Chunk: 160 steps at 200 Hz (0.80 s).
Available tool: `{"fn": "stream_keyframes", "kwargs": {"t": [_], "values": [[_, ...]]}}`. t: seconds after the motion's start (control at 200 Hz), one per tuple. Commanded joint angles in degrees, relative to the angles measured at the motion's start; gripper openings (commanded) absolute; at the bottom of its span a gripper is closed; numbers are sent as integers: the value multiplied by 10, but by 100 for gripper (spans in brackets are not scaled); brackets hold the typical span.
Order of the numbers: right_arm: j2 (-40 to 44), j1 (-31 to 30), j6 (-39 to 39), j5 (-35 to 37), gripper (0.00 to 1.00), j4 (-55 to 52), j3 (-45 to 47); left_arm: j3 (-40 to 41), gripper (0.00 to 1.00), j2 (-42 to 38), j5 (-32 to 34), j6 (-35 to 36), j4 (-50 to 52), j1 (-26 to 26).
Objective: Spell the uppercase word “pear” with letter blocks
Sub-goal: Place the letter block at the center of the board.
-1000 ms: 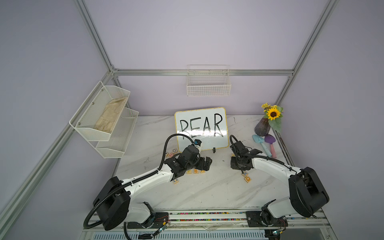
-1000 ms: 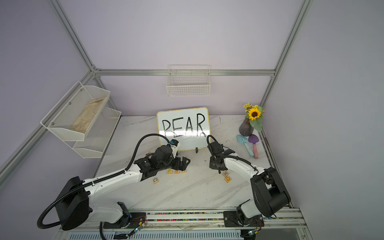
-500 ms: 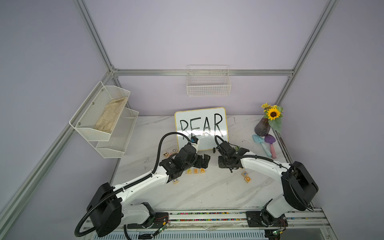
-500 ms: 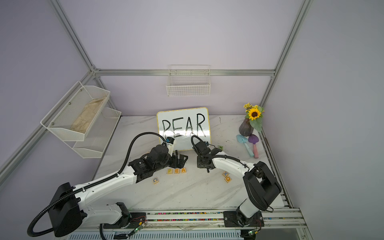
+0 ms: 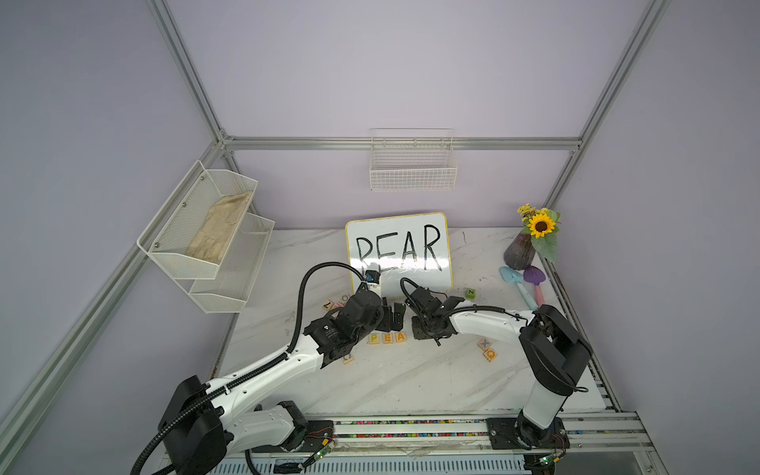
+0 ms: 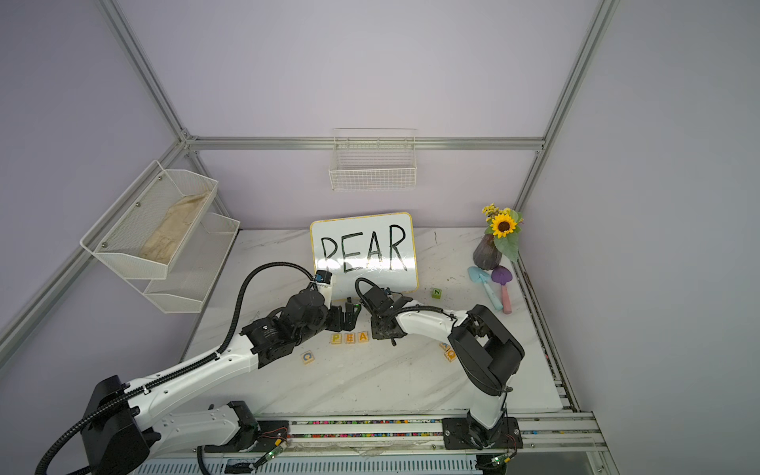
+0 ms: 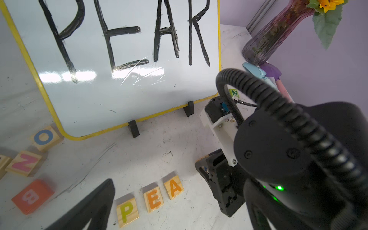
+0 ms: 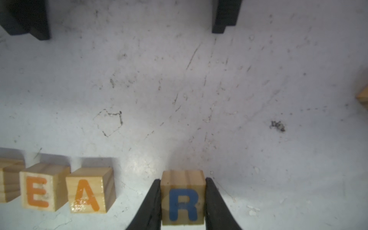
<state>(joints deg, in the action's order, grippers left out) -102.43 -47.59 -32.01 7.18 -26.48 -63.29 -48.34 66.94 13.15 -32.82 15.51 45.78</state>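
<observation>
Letter blocks: the P block (image 7: 127, 209), E block (image 7: 153, 197) and A block (image 7: 173, 186) are seen set in a row on the marble table (image 5: 390, 382), in front of the whiteboard (image 5: 397, 251). The blue R block (image 8: 183, 199) is pictured at the A end of the row, with a clear gap left between them.
Right gripper (image 8: 182, 180): its jaws are clamped on two opposite sides of the R block, whose letter reads the same way as the E and A. Whether the block is touching the table cannot be told.
Left gripper (image 5: 391, 316): its jaws are held wide apart and empty, just behind the row.
Stage, as judged: three letters are placed and the last is not yet released.
Risk, spacing: if the R block is let go where it is, the word would be read as "PEA R".
Risk, neighbour: one finger (image 8: 151, 203) stands in the gap. The A block could be pushed askew if the gap is closed, or clipped as the jaws are opened.
Risk, drop: if the block is released above the surface, it could be tipped onto another face.
Risk, arms: the two grippers are close together, so the row could be scattered by contact on withdrawal.
</observation>
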Motion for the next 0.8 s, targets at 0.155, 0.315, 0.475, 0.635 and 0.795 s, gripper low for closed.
{"fn": "stream_keyframes", "kwargs": {"t": [0.155,0.315,0.475,0.635,0.795], "values": [[-30,-14,-5,-5,28,0,-28,36,100,-38,44,-16,11,-2],[-36,-17,-4,-7,28,-2,-36,41,100,-45,47,-19,11,-4],[-42,-24,-3,-6,28,-13,-44,42,100,-47,46,-20,12,-5],[-48,-28,-4,-8,28,-16,-47,46,100,-50,47,-20,12,-5],[-55,-34,-4,-7,28,-23,-54,51,100,-56,49,-24,13,-6]]}}
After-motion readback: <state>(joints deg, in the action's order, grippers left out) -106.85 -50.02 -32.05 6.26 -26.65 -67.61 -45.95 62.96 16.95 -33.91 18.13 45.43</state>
